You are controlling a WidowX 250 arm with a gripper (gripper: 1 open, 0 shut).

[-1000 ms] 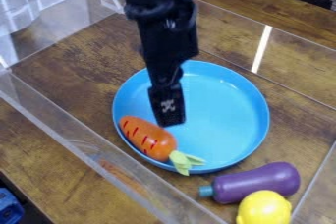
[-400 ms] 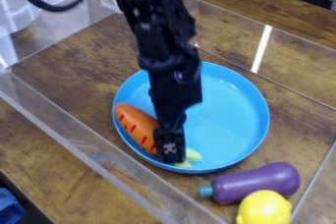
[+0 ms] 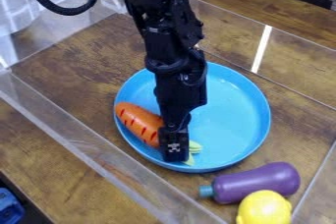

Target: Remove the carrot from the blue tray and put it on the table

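The orange carrot point(image 3: 138, 122) lies in the front left part of the blue tray point(image 3: 237, 105), its green leafy end point(image 3: 195, 148) toward the tray's front rim. My gripper point(image 3: 171, 140) points straight down over the carrot's leafy half, low in the tray. Its black fingers point(image 3: 172, 145) hide part of the carrot's leafy end; the jaws look open around it, with no grip showing. The tray rests on the dark brown wood-grain table point(image 3: 79, 61).
A purple eggplant point(image 3: 252, 182) and a yellow lemon point(image 3: 264, 209) lie on the table at the front right, just outside the tray. Clear plastic walls point(image 3: 59, 120) fence the work area on the left and front. The arm point(image 3: 157, 22) comes in from the upper left.
The gripper has come down and toward the front of the tray, from above the carrot's near end to low over it. The carrot has shifted slightly back; the tray has not moved.
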